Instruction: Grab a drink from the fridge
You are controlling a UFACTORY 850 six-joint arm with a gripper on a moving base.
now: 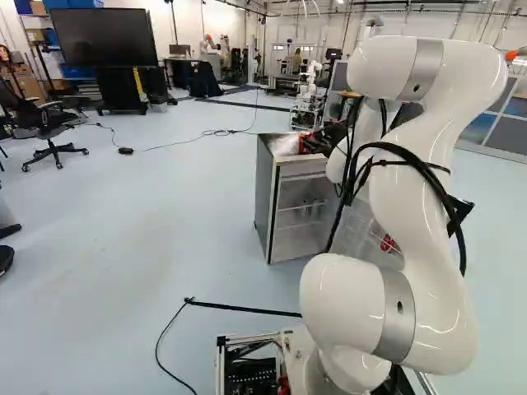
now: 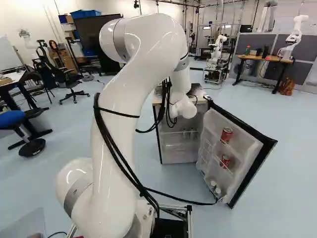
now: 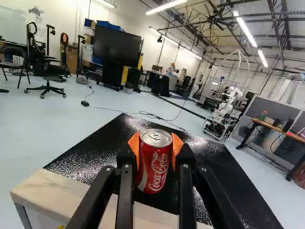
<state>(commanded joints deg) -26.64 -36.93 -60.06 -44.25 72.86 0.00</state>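
Over the fridge top, my gripper (image 1: 311,143) shows partly past the arm in the left base view. In the wrist view both orange pads of the gripper (image 3: 155,150) press on a red drink can (image 3: 155,164) from two sides. The can is upright, above or on the black top (image 3: 95,160) of the fridge; whether its base touches is hard to tell. The fridge (image 2: 179,153) stands with its door (image 2: 247,153) swung out in the right base view. Two more red cans, an upper one (image 2: 226,135) and a lower one (image 2: 224,161), sit in the door shelves.
Small bottles (image 2: 215,187) stand low in the door. A black cable (image 1: 239,309) lies on the floor near the base. Farther off are an office chair (image 1: 51,132), a large screen (image 1: 103,37), a desk (image 2: 265,58) and another robot (image 2: 218,49).
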